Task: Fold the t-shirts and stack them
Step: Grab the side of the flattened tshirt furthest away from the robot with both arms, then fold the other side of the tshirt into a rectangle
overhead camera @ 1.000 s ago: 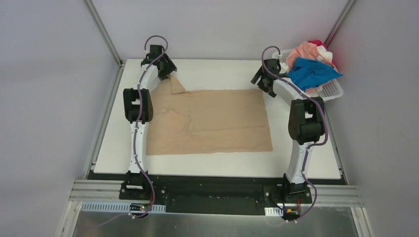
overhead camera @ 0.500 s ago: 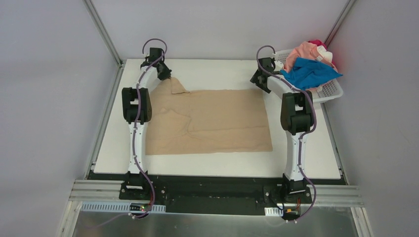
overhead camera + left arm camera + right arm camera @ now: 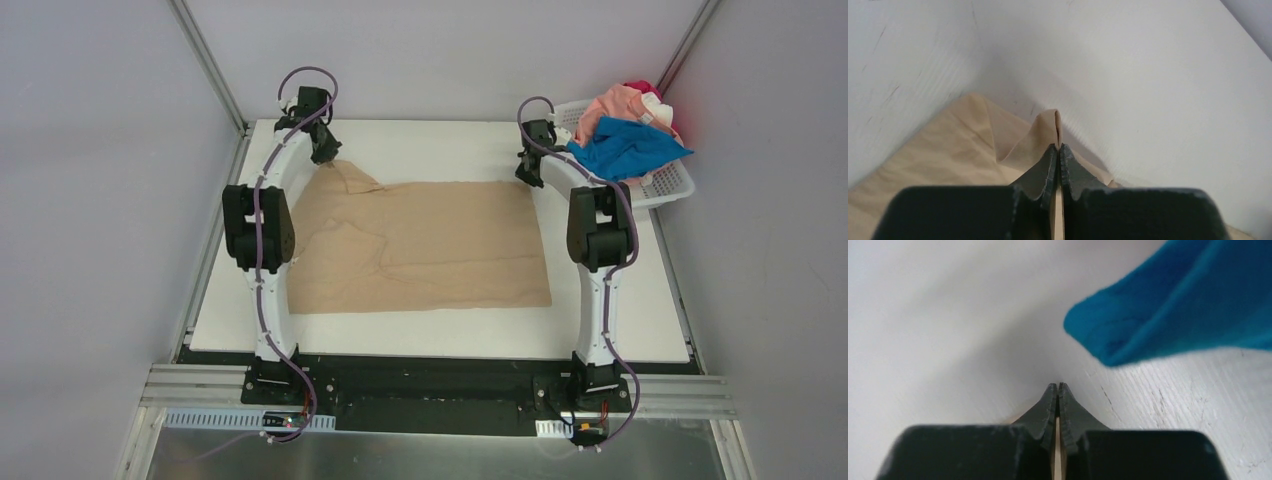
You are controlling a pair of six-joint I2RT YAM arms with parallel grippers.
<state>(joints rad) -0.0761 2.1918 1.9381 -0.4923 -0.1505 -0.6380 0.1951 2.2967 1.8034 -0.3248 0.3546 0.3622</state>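
A tan t-shirt lies spread flat on the white table. My left gripper is at its far left corner, shut on a raised fold of the tan cloth; the jaws pinch it at their tips. My right gripper is down at the shirt's far right corner, shut, with a thin strip of tan showing between its fingers. A blue t-shirt, a pink one and a red one are heaped in the basket.
The white lattice basket stands at the table's back right corner, just right of my right gripper, with blue cloth hanging over its rim. Metal frame posts rise at both back corners. Bare table runs along the far edge.
Both grippers have shut. The left one has lifted the sleeve corner into a raised fold. The right one has moved down onto the shirt's far right corner.
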